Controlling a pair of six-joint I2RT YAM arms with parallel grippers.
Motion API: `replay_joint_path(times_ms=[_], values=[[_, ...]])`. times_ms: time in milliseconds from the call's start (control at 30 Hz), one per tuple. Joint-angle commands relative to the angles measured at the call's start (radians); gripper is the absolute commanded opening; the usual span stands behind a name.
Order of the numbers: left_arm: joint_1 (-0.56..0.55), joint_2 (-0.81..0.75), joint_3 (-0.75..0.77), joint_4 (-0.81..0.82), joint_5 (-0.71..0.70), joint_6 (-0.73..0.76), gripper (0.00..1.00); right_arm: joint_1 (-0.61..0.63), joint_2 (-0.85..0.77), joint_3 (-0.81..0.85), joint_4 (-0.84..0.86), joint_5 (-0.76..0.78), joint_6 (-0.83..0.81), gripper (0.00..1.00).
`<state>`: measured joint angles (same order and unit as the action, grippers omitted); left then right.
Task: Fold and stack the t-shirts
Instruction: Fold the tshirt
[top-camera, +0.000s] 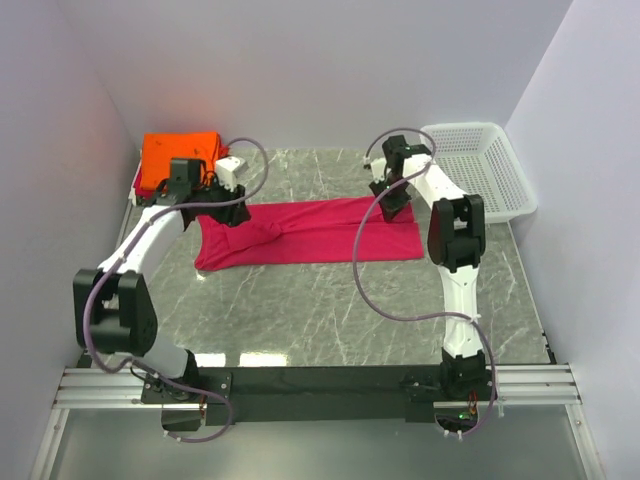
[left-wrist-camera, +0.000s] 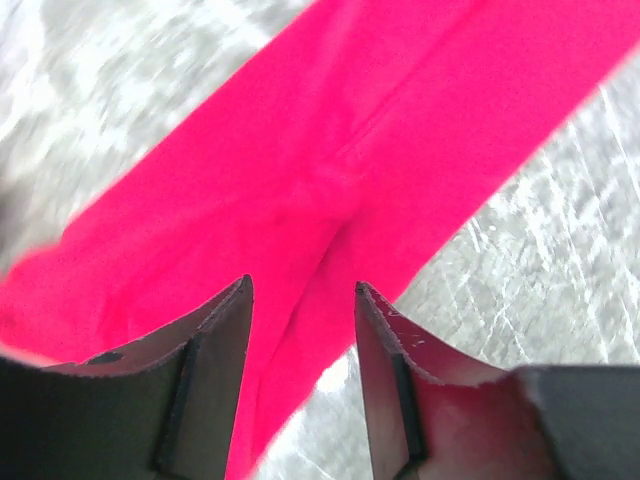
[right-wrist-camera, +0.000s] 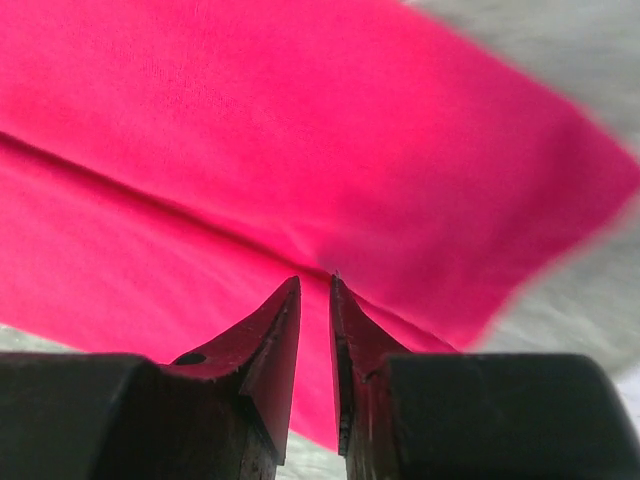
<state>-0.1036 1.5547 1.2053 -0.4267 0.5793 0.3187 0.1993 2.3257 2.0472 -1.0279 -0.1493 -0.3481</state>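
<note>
A crimson-pink t-shirt (top-camera: 310, 232) lies flat on the marble table (top-camera: 330, 320), folded lengthwise into a long strip. My left gripper (top-camera: 235, 212) hovers over its left end. In the left wrist view it (left-wrist-camera: 300, 290) is open and empty, with the shirt (left-wrist-camera: 350, 150) below. My right gripper (top-camera: 393, 207) is over the shirt's right end. In the right wrist view it (right-wrist-camera: 315, 282) has a narrow gap between the jaws and holds nothing, just above a crease in the shirt (right-wrist-camera: 300, 130). A folded bright orange t-shirt (top-camera: 180, 155) lies at the back left corner.
A white mesh basket (top-camera: 480, 165) stands at the back right against the wall. Pale walls close in the table on the left, back and right. The arm bases and a black rail (top-camera: 320, 385) are at the near edge.
</note>
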Motion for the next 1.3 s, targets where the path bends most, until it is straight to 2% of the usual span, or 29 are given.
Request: replay_joint_path(times_ms=[0,200,367,467,600,633,700,833,1000,1167,1267], values=[[0.018,-0.073,-0.079,0.098,-0.119,-0.196,0.47,0.006,0.034,0.024,-0.041,-0.021,0.038,0.25],[0.044,-0.16,-0.167,0.098,-0.206,-0.282,0.42,0.006,0.037,-0.093,-0.077,0.01,0.058,0.19],[0.042,-0.219,-0.262,0.105,-0.249,-0.366,0.38,0.006,-0.15,-0.402,-0.015,-0.01,0.034,0.17],[0.01,-0.219,-0.309,0.114,-0.278,-0.394,0.34,0.011,-0.294,-0.684,0.02,-0.102,0.012,0.17],[-0.06,-0.179,-0.334,0.15,-0.34,-0.431,0.29,0.032,-0.472,-0.849,-0.014,-0.33,-0.072,0.18],[-0.07,-0.144,-0.325,0.16,-0.357,-0.44,0.28,0.031,-0.53,-0.858,-0.044,-0.399,-0.09,0.18],[-0.087,-0.092,-0.282,0.17,-0.386,-0.458,0.25,0.023,-0.581,-0.852,-0.049,-0.414,-0.092,0.18],[-0.093,0.08,-0.185,0.175,-0.42,-0.48,0.18,0.014,-0.64,-0.808,-0.003,-0.316,-0.049,0.18],[-0.103,0.223,-0.083,0.18,-0.453,-0.486,0.16,0.014,-0.556,-0.774,0.06,-0.116,-0.005,0.14],[-0.123,0.404,0.04,0.172,-0.495,-0.428,0.13,0.015,-0.491,-0.742,0.104,-0.101,0.023,0.13],[-0.123,0.539,0.19,0.129,-0.501,-0.377,0.11,0.012,-0.483,-0.73,0.112,-0.102,0.031,0.13]])
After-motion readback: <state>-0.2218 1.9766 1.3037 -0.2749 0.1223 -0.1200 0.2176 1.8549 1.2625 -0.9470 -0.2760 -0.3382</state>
